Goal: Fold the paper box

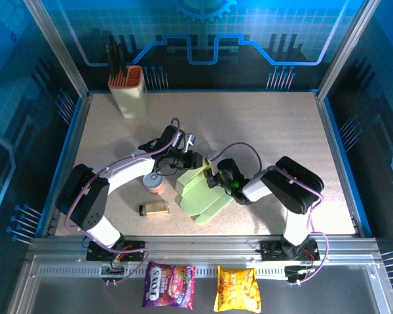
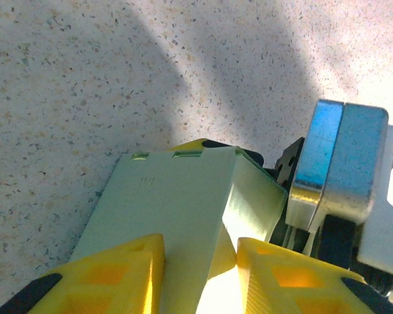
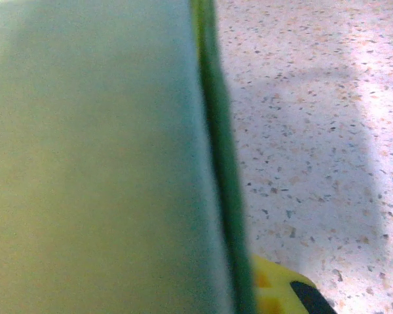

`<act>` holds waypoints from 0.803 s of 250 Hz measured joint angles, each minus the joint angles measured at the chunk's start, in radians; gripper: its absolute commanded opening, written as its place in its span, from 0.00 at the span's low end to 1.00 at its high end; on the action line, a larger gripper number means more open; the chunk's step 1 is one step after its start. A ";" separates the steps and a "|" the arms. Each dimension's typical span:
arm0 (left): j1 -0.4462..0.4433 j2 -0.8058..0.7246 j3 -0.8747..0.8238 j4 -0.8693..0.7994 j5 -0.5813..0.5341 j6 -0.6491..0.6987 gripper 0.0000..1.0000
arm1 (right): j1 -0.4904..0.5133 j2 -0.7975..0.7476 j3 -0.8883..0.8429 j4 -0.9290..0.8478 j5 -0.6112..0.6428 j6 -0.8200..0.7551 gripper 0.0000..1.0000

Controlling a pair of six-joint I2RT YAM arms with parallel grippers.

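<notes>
Working over the speckled table (image 1: 281, 131), both arms meet at its middle, where the paper box (image 1: 200, 196) lies between them, nearer the front edge than the back.

Progress, as judged: partly folded. The card is no flat sheet now. From the top camera, one panel stands raised at the far side and a long flap splays down toward the near edge. It is not yet a closed box: the near flap lies loose, and no finished set of four walls can be made out. What is left is bringing the loose flap up and tucking it in.

Look of the card: pale green, plain, thin, matte. In the left wrist view a broad flat face (image 2: 164, 209) meets a second panel at a sharp crease, so one corner is formed. Two small slots sit along its far edge. In the right wrist view the card is a blurred green sheet (image 3: 98, 163) with a darker edge, very close to the lens.

Left gripper (image 2: 200, 261): yellow fingers straddle a folded part of the card and are not yet closed on it.

Right gripper (image 1: 214, 175): pressed together, seemingly on the card's thin edge. One yellow finger (image 3: 275, 294) shows just beside that edge; the other is hidden behind the card.
</notes>
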 measured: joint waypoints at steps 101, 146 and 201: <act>0.004 -0.012 -0.026 0.008 -0.012 -0.023 0.47 | -0.015 -0.029 0.006 -0.072 -0.101 -0.002 0.38; -0.009 -0.019 -0.023 -0.028 -0.021 -0.006 0.57 | -0.017 -0.149 -0.051 -0.113 -0.145 -0.022 0.52; -0.009 -0.019 0.040 -0.113 -0.045 0.038 0.66 | -0.027 -0.320 -0.111 -0.188 -0.156 -0.024 0.56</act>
